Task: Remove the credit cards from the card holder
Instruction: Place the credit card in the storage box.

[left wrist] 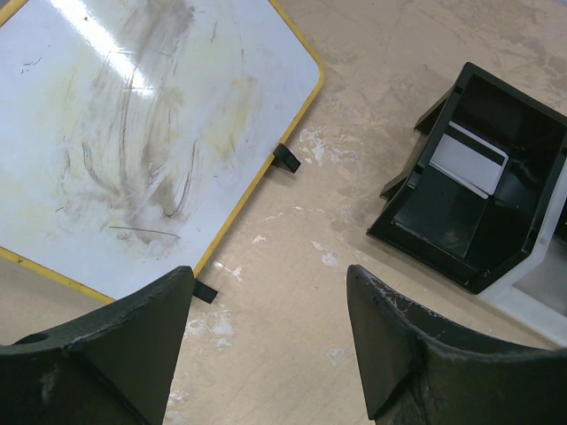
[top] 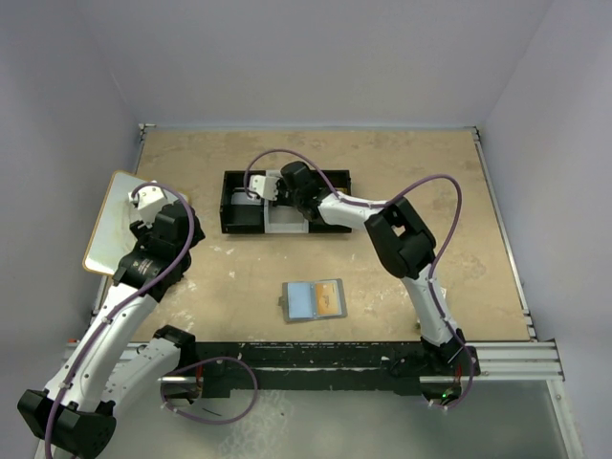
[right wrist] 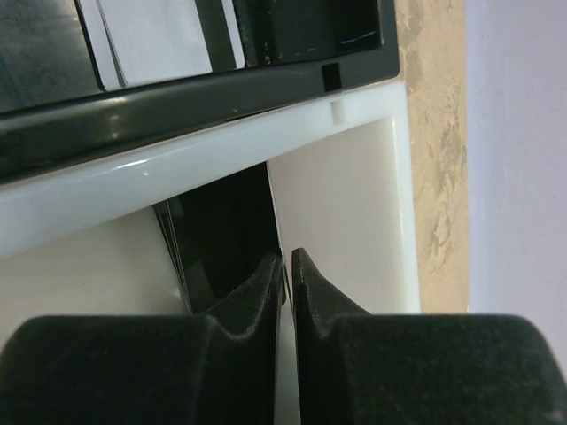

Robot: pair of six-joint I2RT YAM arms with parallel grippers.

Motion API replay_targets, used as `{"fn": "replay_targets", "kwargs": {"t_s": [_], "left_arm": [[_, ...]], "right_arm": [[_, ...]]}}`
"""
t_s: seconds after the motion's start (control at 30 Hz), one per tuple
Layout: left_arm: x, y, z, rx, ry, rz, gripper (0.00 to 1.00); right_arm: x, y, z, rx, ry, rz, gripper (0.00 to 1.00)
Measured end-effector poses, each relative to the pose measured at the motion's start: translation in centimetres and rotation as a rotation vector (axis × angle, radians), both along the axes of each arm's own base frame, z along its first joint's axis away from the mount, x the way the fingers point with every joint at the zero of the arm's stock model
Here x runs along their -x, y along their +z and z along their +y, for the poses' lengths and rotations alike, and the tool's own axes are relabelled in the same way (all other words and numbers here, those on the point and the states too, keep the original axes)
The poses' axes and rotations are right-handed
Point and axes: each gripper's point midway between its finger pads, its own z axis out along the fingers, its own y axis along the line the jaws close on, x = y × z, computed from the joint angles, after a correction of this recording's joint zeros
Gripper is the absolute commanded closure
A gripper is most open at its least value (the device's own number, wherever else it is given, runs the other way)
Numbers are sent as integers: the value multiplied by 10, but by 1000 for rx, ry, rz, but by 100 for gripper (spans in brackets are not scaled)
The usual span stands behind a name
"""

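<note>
Near the lower centre of the top view, the card holder (top: 312, 300) lies open and flat on the counter (top: 430, 172), well apart from both arms. Its left panel shows a bare blue-grey face, while an orange card (top: 329, 298) sits on the right panel, so by my reading the task is partly done, with at least that card left to pull out. Toward the upper middle of that view stands the three-compartment tray (top: 229, 203). Its left black compartment holds a pale card (left wrist: 468, 158) leaning against the inner wall. The right gripper (right wrist: 288, 266) reaches down into the white middle compartment (right wrist: 354, 204), where a dark card (right wrist: 226, 239) stands on edge. The jaws are drawn to a narrow slit with a thin dark edge running into it, and I cannot tell whether they pinch the card or have let go. The left gripper (left wrist: 268, 273) hangs wide and holds nothing, over the counter beside a smudged whiteboard (left wrist: 133, 115) at the left edge.
</note>
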Motion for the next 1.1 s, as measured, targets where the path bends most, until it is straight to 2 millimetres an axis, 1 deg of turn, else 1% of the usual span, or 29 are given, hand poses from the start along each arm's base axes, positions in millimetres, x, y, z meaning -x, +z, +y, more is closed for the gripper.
{"fn": "replay_targets", "kwargs": {"t_s": [0.07, 0.13, 0.27, 0.3, 0.43, 0.73, 1.0, 1.1], "left_arm": [[0, 0, 0, 0, 0, 1, 32], [0, 0, 0, -1, 0, 2, 32], [0, -1, 0, -1, 0, 3, 32], [0, -1, 0, -1, 0, 3, 32], [0, -1, 0, -1, 0, 3, 32], [-1, -2, 0, -3, 0, 7, 32], [-1, -2, 0, -3, 0, 9, 32], [-1, -2, 0, -3, 0, 9, 32]], "right_arm": [[1, -2, -1, 8, -8, 5, 82], [2, -4, -2, 10, -14, 12, 75], [3, -5, -2, 3, -22, 18, 71], [3, -5, -2, 0, -24, 21, 67], [5, -8, -1, -16, -32, 42, 60], [13, -13, 4, -41, -11, 89, 58], [13, -13, 4, -45, -16, 94, 56], [13, -10, 4, -50, -17, 91, 55]]}}
